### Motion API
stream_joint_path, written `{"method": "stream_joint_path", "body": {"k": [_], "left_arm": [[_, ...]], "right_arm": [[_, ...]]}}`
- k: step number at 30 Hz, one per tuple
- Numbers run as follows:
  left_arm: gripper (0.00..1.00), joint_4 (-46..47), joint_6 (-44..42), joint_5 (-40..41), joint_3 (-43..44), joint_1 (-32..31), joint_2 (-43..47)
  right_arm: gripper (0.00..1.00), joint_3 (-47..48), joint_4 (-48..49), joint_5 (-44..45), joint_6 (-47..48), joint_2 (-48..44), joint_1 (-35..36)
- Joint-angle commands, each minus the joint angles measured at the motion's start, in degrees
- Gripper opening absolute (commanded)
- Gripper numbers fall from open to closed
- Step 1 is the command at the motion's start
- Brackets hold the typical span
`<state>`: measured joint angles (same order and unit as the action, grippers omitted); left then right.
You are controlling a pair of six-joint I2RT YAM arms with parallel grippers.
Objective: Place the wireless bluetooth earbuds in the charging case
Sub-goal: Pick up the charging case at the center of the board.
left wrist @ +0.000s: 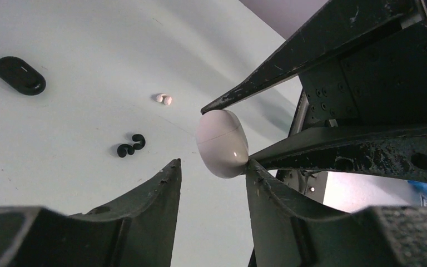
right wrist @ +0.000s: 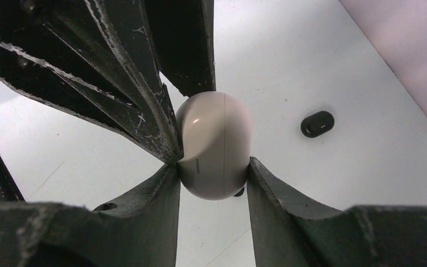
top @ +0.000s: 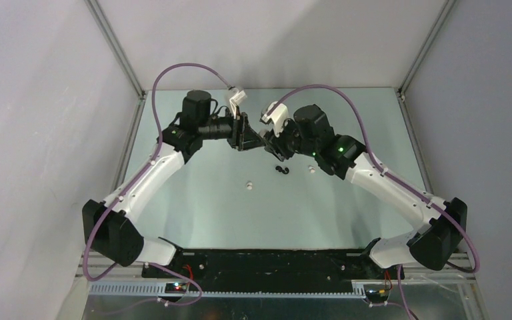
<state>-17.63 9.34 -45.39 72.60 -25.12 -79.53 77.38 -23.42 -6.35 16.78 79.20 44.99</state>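
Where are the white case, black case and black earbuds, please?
white case [right wrist: 214, 144], right wrist view, shell middle.
black case [left wrist: 20, 75], left wrist view, its top.
black earbuds [left wrist: 123, 150], left wrist view, left bud.

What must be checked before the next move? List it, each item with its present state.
1. Grip of the right gripper on the white case: ok, clamped.
2. Lid of the white case open for loading: not ok, the seam is shut.
3. The left gripper open at the case: ok.
4. Whether the left fingers touch the case: cannot tell.
5. The white earbuds and black earbuds in view, loose on the table: ok.
6. Lid state of the black case: cannot tell.
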Motion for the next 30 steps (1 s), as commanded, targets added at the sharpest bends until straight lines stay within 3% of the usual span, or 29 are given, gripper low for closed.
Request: {"method": "stream_joint_path", "body": {"k": [1,6,12,19,26,30], "left_arm": [[0.51,2.0,-1.3,-2.7,2.9,-0.4,-0.8],[0.53,2.0,-1.3,-5.3,3.6,-0.2,-1.7],[0.45,2.1,-0.8,-7.4,4.5,0.1,-3.2],[0.45,2.0,-0.6,-8.7,5.0,0.2,-3.8],[0.55,2.1,0.4,-13.6,6.0,1.3,-4.8],[0.47,2.7,1.3,-15.6,6.1,1.8,-5.4]], "right_arm": [[0.22,2.1,3.5,0.2,0.9,-0.3,1.5],[0.22,2.1,4.4,1.8,0.9,-0.1,2.0],[0.19,2.1,5.7,4.8,0.1,0.3,2.4],[0.19,2.1,6.3,5.1,-0.5,0.7,2.6],[0.19,2.0,6.3,5.6,-0.6,1.0,2.7],[0.19,1.9,6.6,5.9,-1.1,1.1,2.6]]}}
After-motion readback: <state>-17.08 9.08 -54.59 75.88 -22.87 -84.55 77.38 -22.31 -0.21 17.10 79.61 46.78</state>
